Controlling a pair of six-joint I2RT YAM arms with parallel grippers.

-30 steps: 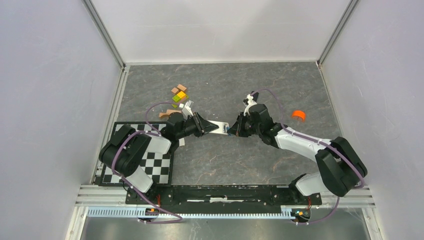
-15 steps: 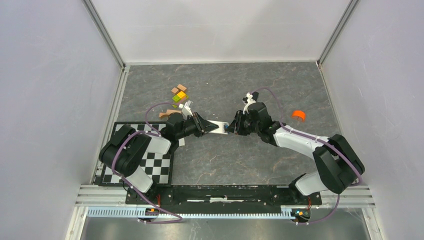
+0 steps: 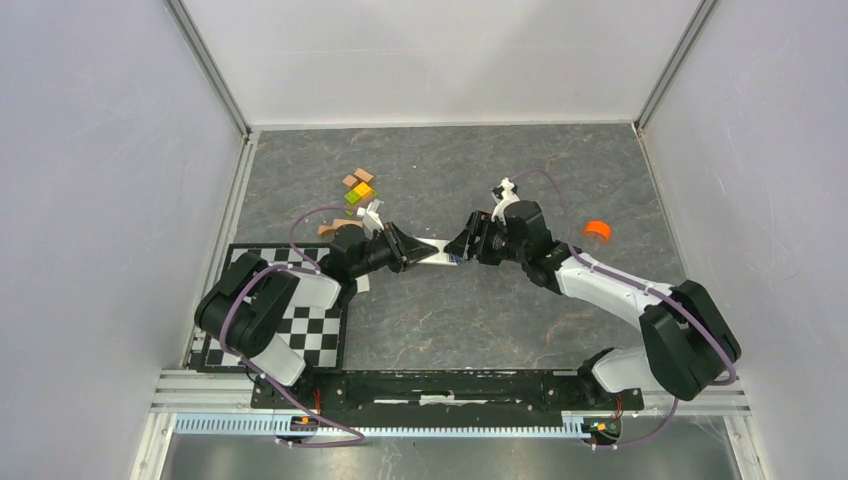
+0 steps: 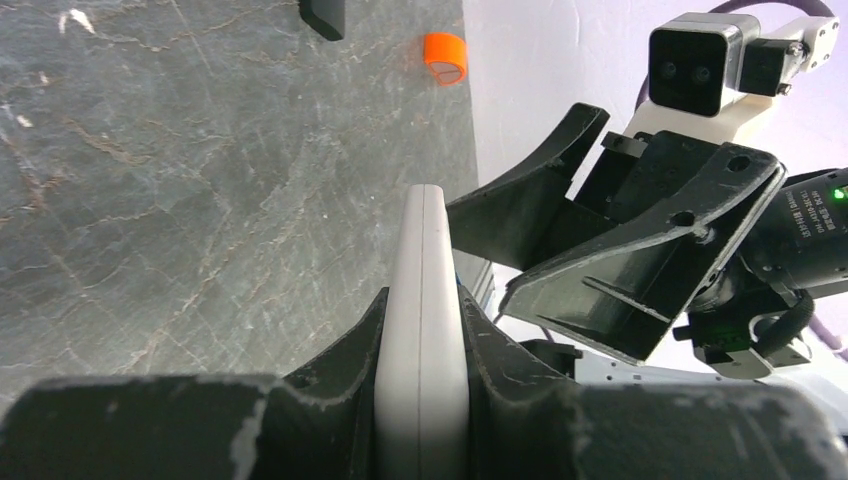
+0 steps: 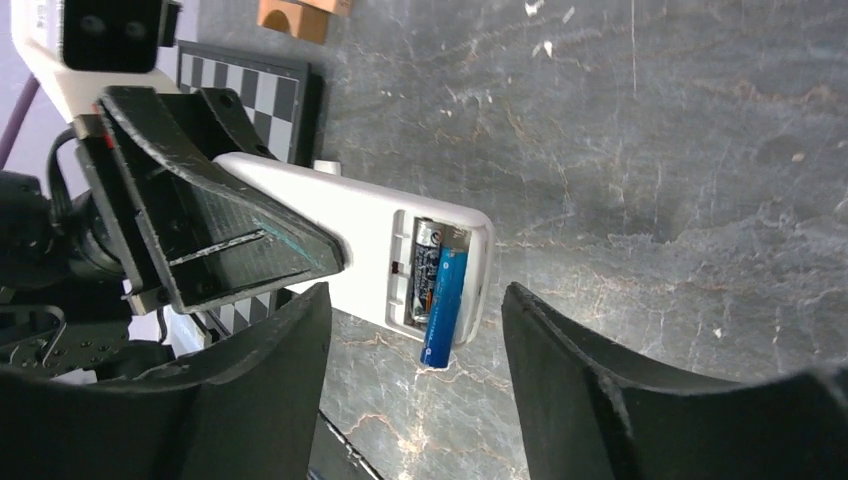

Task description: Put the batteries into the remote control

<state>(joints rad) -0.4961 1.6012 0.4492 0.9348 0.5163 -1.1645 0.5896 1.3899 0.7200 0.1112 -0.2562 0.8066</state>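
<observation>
The right pincer [image 3: 460,246] has just spread, releasing the blue battery [image 5: 443,305]. It lies askew in the open compartment of the remote control [image 5: 350,250], one end overhanging. The left pincer [image 4: 420,320] pinches the remote above the bench [image 5: 650,150]. Seating appears incomplete.

The surface [image 3: 430,330] is dark grey, like stone, with pale veins. On its right part lies a small orange round cap [image 3: 597,230], alone, not far from the right wall. At the near left lies a black-and-white checkered board [image 3: 315,335], flat. Beyond the board there is a small group of coloured blocks [image 3: 358,187], brown, orange, green and yellow, close together. A brown wooden block [image 3: 328,229] lies just beside the board's far edge. White walls [image 3: 440,60] close the surface on three sides. In the left wrist view a dark object [image 4: 322,15], cut off by the top edge, lies near the cap.
</observation>
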